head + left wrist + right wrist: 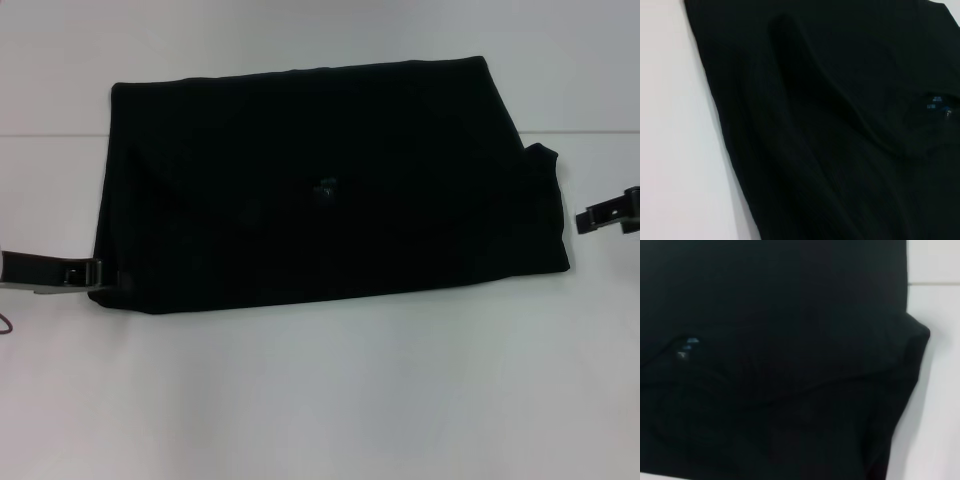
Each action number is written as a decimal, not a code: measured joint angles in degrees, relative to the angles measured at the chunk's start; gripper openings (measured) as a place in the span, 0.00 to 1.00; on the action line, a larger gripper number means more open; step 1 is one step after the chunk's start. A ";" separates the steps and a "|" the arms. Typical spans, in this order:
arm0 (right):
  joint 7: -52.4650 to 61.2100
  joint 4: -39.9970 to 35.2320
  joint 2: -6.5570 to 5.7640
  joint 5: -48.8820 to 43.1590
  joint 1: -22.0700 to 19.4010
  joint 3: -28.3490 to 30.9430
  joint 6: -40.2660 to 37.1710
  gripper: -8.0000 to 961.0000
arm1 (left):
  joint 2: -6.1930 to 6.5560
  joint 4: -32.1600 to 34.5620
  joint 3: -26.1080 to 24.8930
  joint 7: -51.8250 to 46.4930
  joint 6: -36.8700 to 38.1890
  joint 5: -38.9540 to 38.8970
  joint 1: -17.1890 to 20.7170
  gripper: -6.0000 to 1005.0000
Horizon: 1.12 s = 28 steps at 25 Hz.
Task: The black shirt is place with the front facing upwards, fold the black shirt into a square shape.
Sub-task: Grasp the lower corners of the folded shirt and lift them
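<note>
- The black shirt (pixel 330 190) lies flat on the white tabletop (pixel 320 400), filling the middle and upper part of the head view as a wide folded block, broader than it is tall.
- Its top edge runs nearly straight across the upper part of the frame; the lower edge slopes a little from the lower left toward the right.
- No white lettering shows on the upward face; near the centre sits a small bluish neck label (pixel 325 188), seen also in the left wrist view (pixel 938 102) and the right wrist view (pixel 688 344).
- At the right end a layer of cloth sticks out past the main block as a small rounded corner (pixel 545 160).
- Soft ridges and folded layers cross the fabric in both wrist views.
- The left gripper (pixel 98 273) is at the left edge of the frame, low against the tabletop, its tip at the shirt's lower left corner; whether it has pinched the cloth or stands parted cannot be told.
- The right gripper (pixel 590 218) is at the right edge of the frame, just beside the shirt's right end and apart from it, with nothing in it; how far its fingers are parted cannot be told.
- No containers are in view.
</note>
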 joint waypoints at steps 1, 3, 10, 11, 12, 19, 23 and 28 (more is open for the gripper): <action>-0.14 1.25 0.18 -0.14 0.28 -0.18 0.97 0.75 | 0.00 -0.03 0.00 0.00 0.01 -0.01 0.00 0.06; -0.38 3.61 0.46 -0.10 0.70 -0.78 3.06 0.74 | 0.00 -0.05 0.00 0.00 0.17 -0.07 0.00 0.06; -1.51 8.00 2.21 0.03 1.63 -2.37 10.03 0.74 | 0.00 0.08 0.00 -0.02 0.66 -0.41 0.10 0.06; -1.51 8.00 2.21 0.03 1.63 -2.37 10.03 0.74 | 0.00 0.08 0.00 -0.02 0.66 -0.41 0.10 0.06; -1.78 8.30 2.48 0.00 1.79 -2.58 10.91 0.74 | 0.00 0.04 0.00 -0.03 0.65 -0.42 0.08 0.06; -2.56 11.49 3.04 -0.24 3.07 -3.24 14.13 0.73 | 0.00 -0.05 0.00 -0.05 0.88 -0.49 0.06 0.06; -2.52 12.09 3.15 -0.47 3.40 -4.41 15.07 0.68 | 0.00 -0.02 0.00 -0.05 0.96 -0.49 0.02 0.06; -2.60 11.85 3.13 -0.49 3.13 -4.78 14.86 0.47 | 0.00 0.03 0.00 0.08 0.99 -0.48 0.00 0.06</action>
